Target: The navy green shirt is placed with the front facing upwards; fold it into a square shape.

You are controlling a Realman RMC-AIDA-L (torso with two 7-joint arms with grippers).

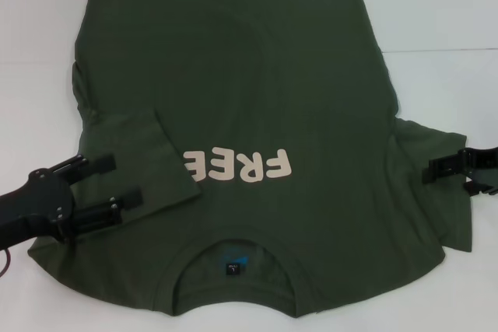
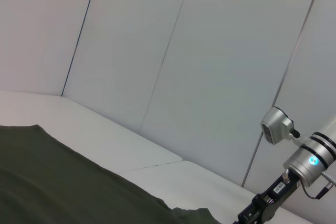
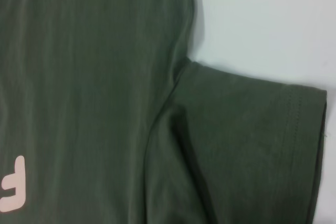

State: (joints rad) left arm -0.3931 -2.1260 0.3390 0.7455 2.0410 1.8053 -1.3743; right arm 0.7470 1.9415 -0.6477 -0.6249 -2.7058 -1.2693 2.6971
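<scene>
Lying flat on the white table (image 1: 436,5), collar nearest the robot, the dark green shirt (image 1: 257,91) looks light and limp, so an edge pinch at the spread right sleeve (image 3: 252,129) suits. Left gripper (image 1: 117,182), fingers spread, hovers over the folded-in left sleeve (image 1: 148,165); right gripper (image 1: 443,169) is at the edge of the right sleeve, but whether it is open or closed cannot be judged.

Bright, even overhead light, soft shadows, no glare, slightly soft focus.

White table (image 1: 436,5), pale panelled wall (image 2: 210,51) behind it
</scene>
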